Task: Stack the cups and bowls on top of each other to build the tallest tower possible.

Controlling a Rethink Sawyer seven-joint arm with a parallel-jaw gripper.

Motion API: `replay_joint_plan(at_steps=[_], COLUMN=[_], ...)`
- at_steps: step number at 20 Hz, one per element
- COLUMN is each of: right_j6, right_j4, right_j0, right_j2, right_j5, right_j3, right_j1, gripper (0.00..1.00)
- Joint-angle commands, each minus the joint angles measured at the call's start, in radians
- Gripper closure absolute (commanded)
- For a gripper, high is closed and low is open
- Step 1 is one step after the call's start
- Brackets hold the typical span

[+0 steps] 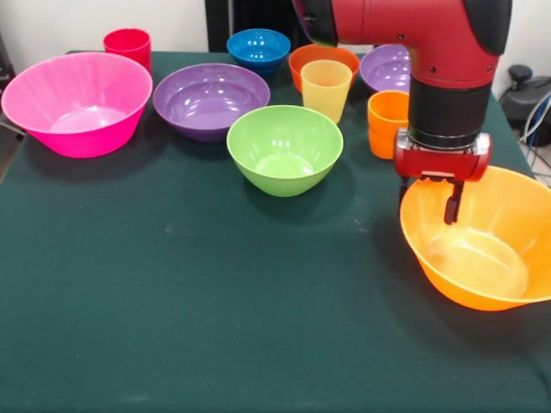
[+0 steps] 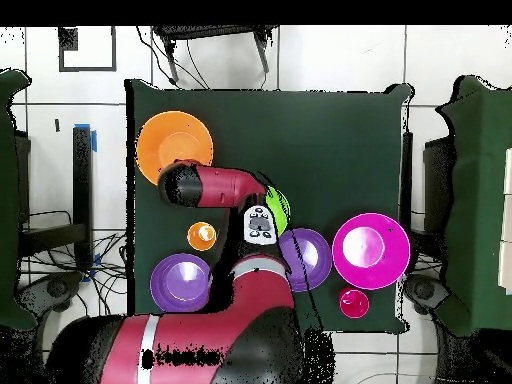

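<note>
My gripper (image 1: 428,200) hangs over the far rim of the big orange bowl (image 1: 482,245), at the table's right. One finger (image 1: 452,203) is inside the bowl and the other is outside the rim, with a wide gap between them, so it is open. Behind it stand the orange cup (image 1: 386,123) and a purple bowl (image 1: 387,67). The pale yellow cup (image 1: 326,89) stands in front of the small orange-red bowl (image 1: 320,57). The green bowl (image 1: 284,148), second purple bowl (image 1: 211,99), blue bowl (image 1: 258,47), red cup (image 1: 127,43) and big pink bowl (image 1: 77,103) stand apart.
All stands on a dark green table (image 1: 198,301). In the overhead view the arm (image 2: 215,185) covers the gripper and part of the green bowl (image 2: 280,208). The orange bowl (image 2: 175,145), orange cup (image 2: 201,235) and pink bowl (image 2: 370,250) show there.
</note>
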Motion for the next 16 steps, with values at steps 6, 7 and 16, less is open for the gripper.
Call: replay_joint_plan(at_steps=[6, 7, 16], right_j6=[0.130, 0.134, 0.163], right_j4=[-0.020, -0.015, -0.011], right_j0=[0.101, 0.110, 0.248], right_j2=[-0.057, -0.066, -0.265], right_j5=[0.024, 0.032, 0.186], right_j3=[-0.018, -0.019, -0.072], right_j1=[0.065, 0.061, -0.019], gripper=[0.00, 0.00, 0.00])
